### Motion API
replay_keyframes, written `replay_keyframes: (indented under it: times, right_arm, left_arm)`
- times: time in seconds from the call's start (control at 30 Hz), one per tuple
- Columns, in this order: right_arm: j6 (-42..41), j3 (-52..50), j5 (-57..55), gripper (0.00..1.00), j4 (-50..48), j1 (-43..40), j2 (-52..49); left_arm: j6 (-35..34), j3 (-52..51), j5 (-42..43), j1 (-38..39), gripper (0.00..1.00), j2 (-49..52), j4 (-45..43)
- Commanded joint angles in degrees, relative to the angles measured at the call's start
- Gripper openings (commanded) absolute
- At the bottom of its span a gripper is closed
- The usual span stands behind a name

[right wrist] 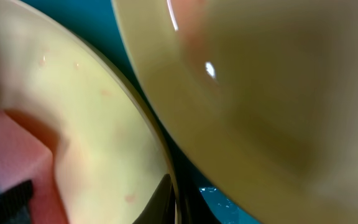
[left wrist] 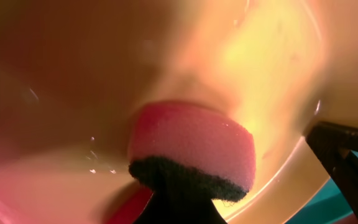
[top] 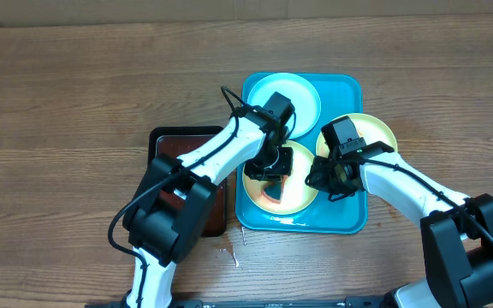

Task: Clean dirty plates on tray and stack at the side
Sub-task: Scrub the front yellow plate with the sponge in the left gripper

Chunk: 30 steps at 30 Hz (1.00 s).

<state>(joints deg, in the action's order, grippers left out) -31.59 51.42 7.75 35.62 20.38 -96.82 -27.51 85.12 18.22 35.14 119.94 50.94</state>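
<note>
Soft pink sponge (left wrist: 191, 152) meets glossy, perhaps wet, plate (left wrist: 260, 74).

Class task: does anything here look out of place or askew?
Yes. The right-hand plate overhangs the right rim of the blue tray instead of lying fully inside it.

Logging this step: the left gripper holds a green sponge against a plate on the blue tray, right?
No, the sponge is pink, not green, as the left wrist view shows. The left gripper does hold it against a plate on the blue tray.
</note>
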Motion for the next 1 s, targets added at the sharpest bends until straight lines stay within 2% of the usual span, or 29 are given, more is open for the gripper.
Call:
replay_keyframes:
  times: [0.0, 0.13, 0.23, 0.43, 0.7, 0.87, 0.97]
  right_arm:
    - [-4.7, 0.0, -6.0, 0.04, 0.2, -0.1, -1.2]
    - [-4.6, 0.0, -5.8, 0.04, 0.2, -0.1, -1.2]
    - [-4.6, 0.0, -5.8, 0.04, 0.2, -0.1, -1.2]
    - [-4.4, 0.0, -5.8, 0.04, 0.2, -0.1, -1.2]
    - [-4.2, 0.0, -6.0, 0.04, 0.2, -0.1, -1.2]
    - [-4.0, 0.0, -6.1, 0.04, 0.2, -0.1, -1.2]
    - [-4.0, 0.0, -6.2, 0.04, 0.5, -0.1, -1.2]
  left_arm:
    - [-4.0, 1.3, -1.0, 1.6, 0.04, 0.8, -0.3]
    - [-8.5, 1.2, -3.2, 2.1, 0.04, 0.8, 0.1]
    - [-8.7, 1.2, -6.1, 2.1, 0.04, 0.8, 0.5]
    - [-8.9, 1.2, -22.9, 1.1, 0.04, 0.8, 5.4]
    - [-6.1, 1.2, -39.0, 1.1, 0.04, 0.8, 5.4]
    - [-3.5, 1.3, -39.2, 1.1, 0.04, 0.8, 4.4]
    - [-3.0, 1.3, -31.9, 1.1, 0.04, 0.8, 3.7]
